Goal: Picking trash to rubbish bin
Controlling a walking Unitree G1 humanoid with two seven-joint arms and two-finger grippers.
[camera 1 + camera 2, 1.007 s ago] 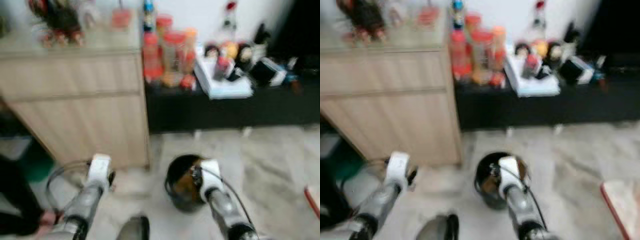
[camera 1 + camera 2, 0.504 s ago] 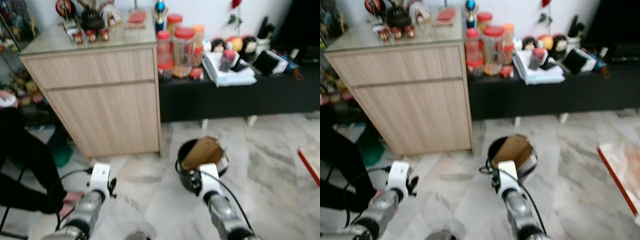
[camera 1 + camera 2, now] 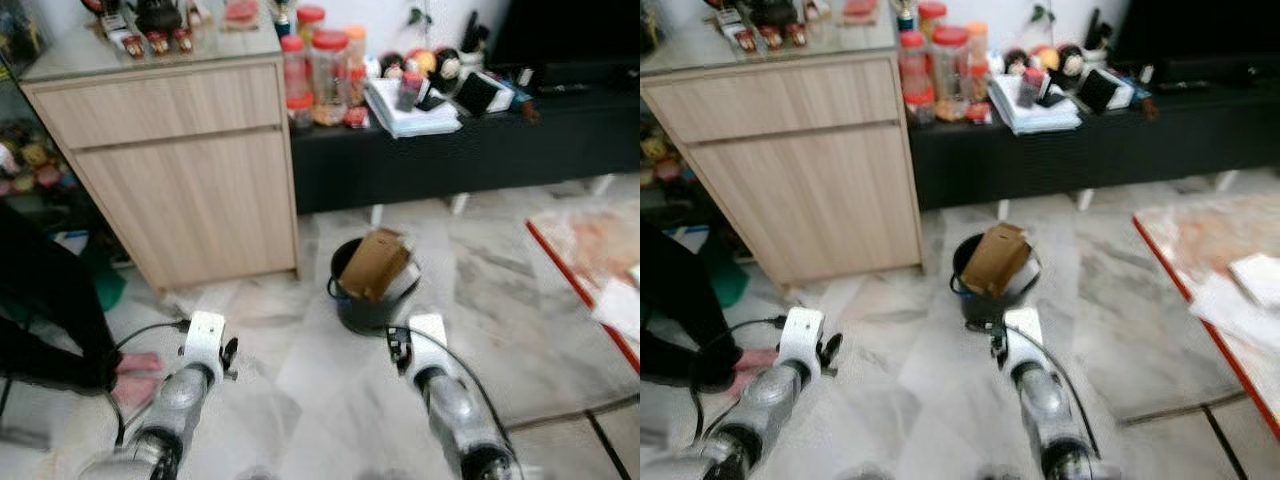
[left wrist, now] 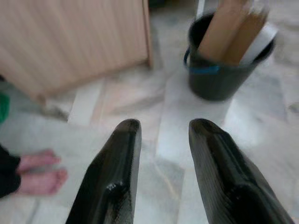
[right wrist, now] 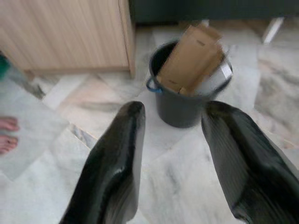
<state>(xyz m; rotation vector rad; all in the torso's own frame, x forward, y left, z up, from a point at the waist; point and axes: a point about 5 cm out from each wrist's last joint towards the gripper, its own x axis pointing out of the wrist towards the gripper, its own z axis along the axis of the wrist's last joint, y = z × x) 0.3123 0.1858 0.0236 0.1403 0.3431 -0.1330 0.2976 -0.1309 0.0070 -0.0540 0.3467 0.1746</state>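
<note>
In the bin (image 3: pixel 352 308) — half-hidden cardboard box (image 3: pixel 373 264).

Marble floor (image 3: pixel 300 380) between grippers and black bin (image 3: pixel 368 300): bare, open passage. Bin mouth largely blocked by brown cardboard box (image 3: pixel 372 264) standing tilted above rim. Wooden cabinet (image 3: pixel 180 170) close beside bin on robot's left. Person's feet (image 3: pixel 135 372) near left gripper (image 4: pixel 160 133). Red-edged table (image 3: pixel 590 260) off right.
</note>
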